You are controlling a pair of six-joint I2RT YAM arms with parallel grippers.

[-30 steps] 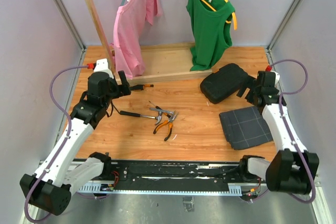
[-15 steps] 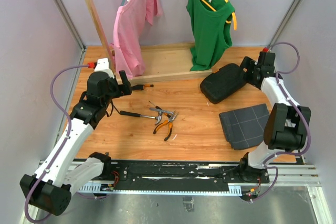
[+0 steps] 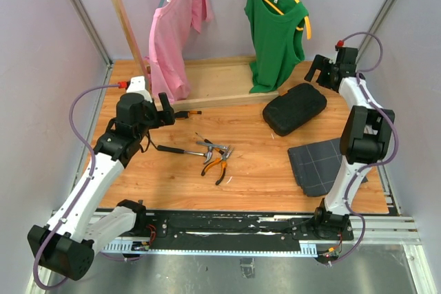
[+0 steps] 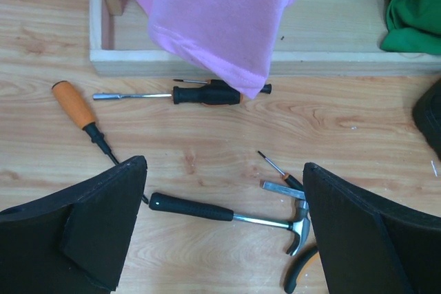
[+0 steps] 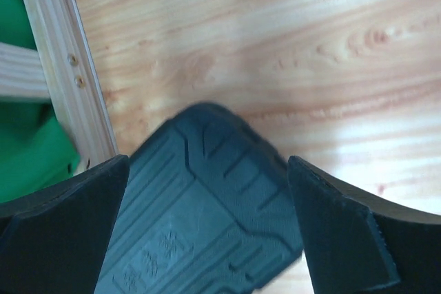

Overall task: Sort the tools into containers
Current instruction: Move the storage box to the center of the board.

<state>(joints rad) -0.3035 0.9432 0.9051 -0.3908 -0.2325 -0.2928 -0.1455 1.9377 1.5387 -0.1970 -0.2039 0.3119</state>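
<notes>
Hanging above the left part of the table (image 3: 262, 184), the left gripper (image 3: 165, 107) has its jaws spread wide with nothing between them; its wrist view shows the hammer (image 4: 220, 213) flat on the wood below, head to the right; farther off lie an orange-handled screwdriver (image 4: 76, 107) and a black-handled screwdriver (image 4: 200, 94), the latter partly under the hem of the pink shirt (image 4: 213, 12); orange pliers (image 3: 220, 165) and silver pliers (image 3: 218, 147) are clustered by the hammer's head near the table's middle; the case (image 3: 295, 108) sits closed at the far right, just in front of the rack base (image 3: 220, 91), with the grey tray (image 3: 324, 166) nearer the arms; the right gripper (image 3: 313, 70) hangs over the case's far end, jaws likewise released and empty; all the tools lie out on the wood, well apart from the case.
</notes>
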